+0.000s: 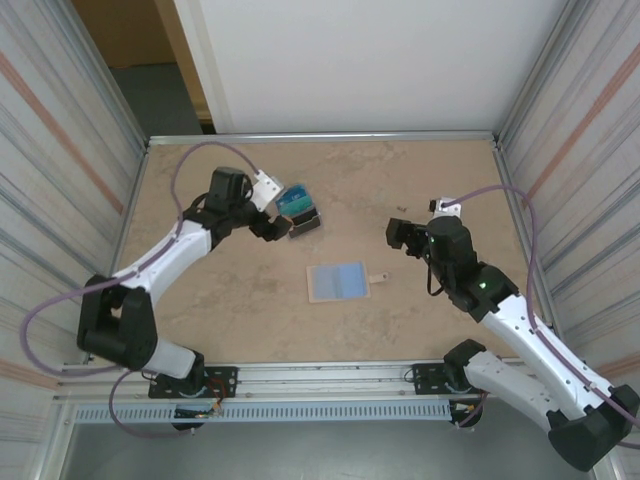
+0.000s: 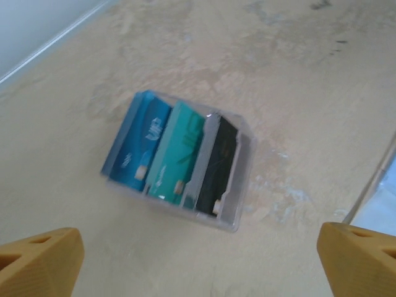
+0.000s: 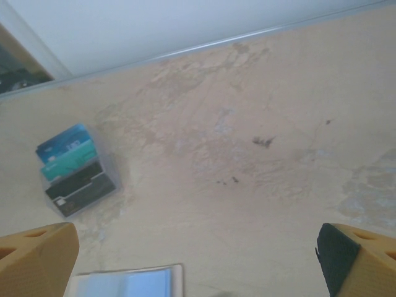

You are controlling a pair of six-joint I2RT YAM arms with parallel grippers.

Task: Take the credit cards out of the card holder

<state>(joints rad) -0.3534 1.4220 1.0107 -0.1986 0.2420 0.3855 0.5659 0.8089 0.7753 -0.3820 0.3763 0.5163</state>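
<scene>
The credit cards stand on the table in a staggered row: one blue, one teal, one dark, set in a clear plastic rack. In the left wrist view the credit cards lie ahead of my left gripper, which is open and holds nothing. From above, the left gripper sits just left of the cards. The card holder lies open at mid-table, pale blue inside up, snap tab to its right. My right gripper is open and apart from it, to the upper right. The right wrist view has the card holder at its bottom edge.
A metal rail bounds the table at the back, with walls on both sides. Bare tabletop lies between the two grippers and toward the back right. The right wrist view has the cards at its far left.
</scene>
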